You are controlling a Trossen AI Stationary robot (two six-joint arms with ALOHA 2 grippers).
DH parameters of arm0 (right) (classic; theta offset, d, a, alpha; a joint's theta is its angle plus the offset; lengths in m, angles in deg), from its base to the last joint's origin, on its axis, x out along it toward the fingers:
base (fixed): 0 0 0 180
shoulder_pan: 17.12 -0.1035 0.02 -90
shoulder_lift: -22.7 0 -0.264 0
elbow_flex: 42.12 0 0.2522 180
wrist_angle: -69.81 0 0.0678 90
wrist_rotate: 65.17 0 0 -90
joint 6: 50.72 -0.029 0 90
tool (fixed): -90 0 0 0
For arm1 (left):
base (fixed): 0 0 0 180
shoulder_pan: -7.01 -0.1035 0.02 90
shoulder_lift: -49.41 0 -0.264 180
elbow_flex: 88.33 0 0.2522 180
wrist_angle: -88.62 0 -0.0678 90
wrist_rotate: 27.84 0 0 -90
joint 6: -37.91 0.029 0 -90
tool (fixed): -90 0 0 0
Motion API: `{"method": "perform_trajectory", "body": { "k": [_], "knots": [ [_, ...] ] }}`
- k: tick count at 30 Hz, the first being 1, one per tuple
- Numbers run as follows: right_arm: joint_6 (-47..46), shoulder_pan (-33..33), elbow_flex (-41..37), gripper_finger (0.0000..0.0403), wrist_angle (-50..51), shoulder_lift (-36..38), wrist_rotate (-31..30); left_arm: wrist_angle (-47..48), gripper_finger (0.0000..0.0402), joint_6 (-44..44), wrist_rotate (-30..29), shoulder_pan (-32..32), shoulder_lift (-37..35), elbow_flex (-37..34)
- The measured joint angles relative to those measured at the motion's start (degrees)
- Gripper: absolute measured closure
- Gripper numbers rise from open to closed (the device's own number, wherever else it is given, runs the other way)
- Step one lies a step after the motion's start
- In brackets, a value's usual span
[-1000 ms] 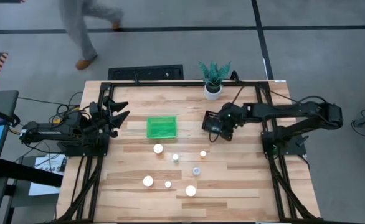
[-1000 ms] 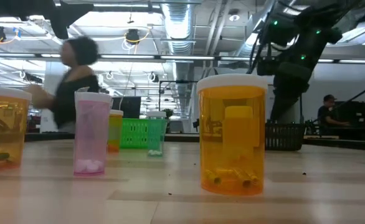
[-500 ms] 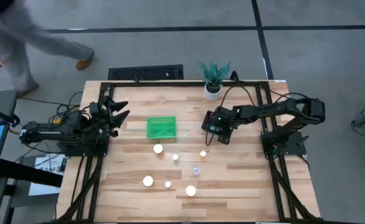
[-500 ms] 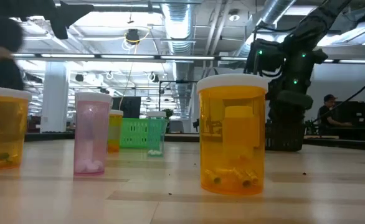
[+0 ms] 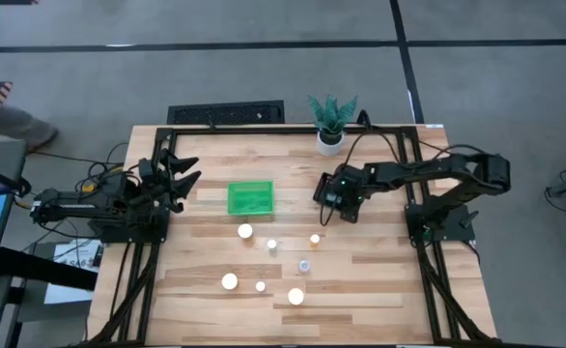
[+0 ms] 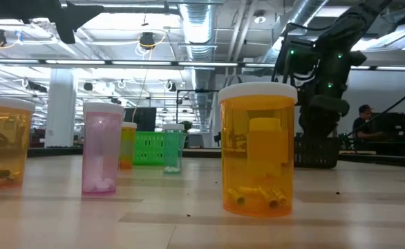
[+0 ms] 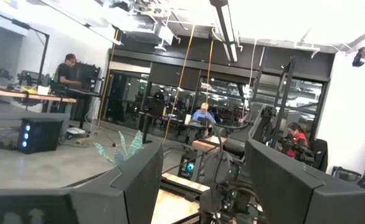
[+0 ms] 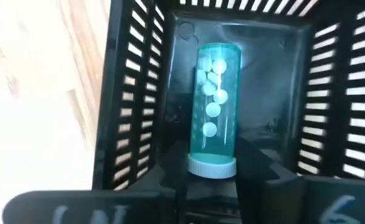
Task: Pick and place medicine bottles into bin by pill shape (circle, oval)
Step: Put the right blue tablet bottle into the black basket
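Several white-capped medicine bottles (image 5: 245, 231) stand scattered on the wooden table in front of the green bin (image 5: 250, 197). In the low view a wide orange bottle (image 6: 258, 149) is nearest, with a pink one (image 6: 102, 149) to its left. My right gripper (image 5: 339, 195) hangs over the black slatted bin (image 5: 327, 184). Its wrist view shows a teal bottle (image 8: 215, 99) of round white pills lying on the black bin's floor (image 8: 263, 124), cap toward the camera. My left gripper (image 5: 182, 174) waits open at the table's left edge, holding nothing.
A white pot with a green plant (image 5: 331, 121) stands at the back edge behind the black bin. The table's metal frame (image 5: 410, 184) runs along both sides. A person's leg (image 5: 13, 121) shows on the floor at far left.
The right arm has drawn in slightly over the black bin, its elbow moving left. The person behind the table has walked off to the left. The left arm has not moved.
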Motion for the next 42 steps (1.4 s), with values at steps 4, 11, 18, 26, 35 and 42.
{"method": "perform_trajectory", "body": {
  "k": [4, 11, 18, 26, 35, 42],
  "knots": [
    [-0.09, -0.15, 0.09, 0.0290, 2.35, 2.45, -1.52, -0.01, 0.0182, 0.00, 0.01, 0.00, 0.00, 0.00],
    [2.15, -3.33, 8.67, 0.0289, 19.70, 6.77, -4.85, -0.06, 0.0182, 0.00, -0.21, 0.00, 0.00, 0.00],
    [-2.69, -13.53, 23.94, 0.0287, 40.80, 6.25, -10.45, -0.06, 0.0182, -0.02, -0.27, 0.00, 0.00, 0.00],
    [-15.54, -25.21, 36.35, 0.0285, 63.72, -4.92, -10.73, 0.12, 0.0182, -0.60, -0.39, 0.00, 0.00, 0.00],
    [-10.89, -36.68, 37.46, 0.0285, 65.18, -23.10, -9.16, 1.19, 0.0182, -0.62, -0.40, 0.00, 0.00, 0.00],
    [-1.66, -43.38, 37.48, 0.0285, 65.35, -34.43, -8.78, 1.23, 0.0182, -0.63, -0.40, 0.00, 0.00, 0.00]
  ]
}}
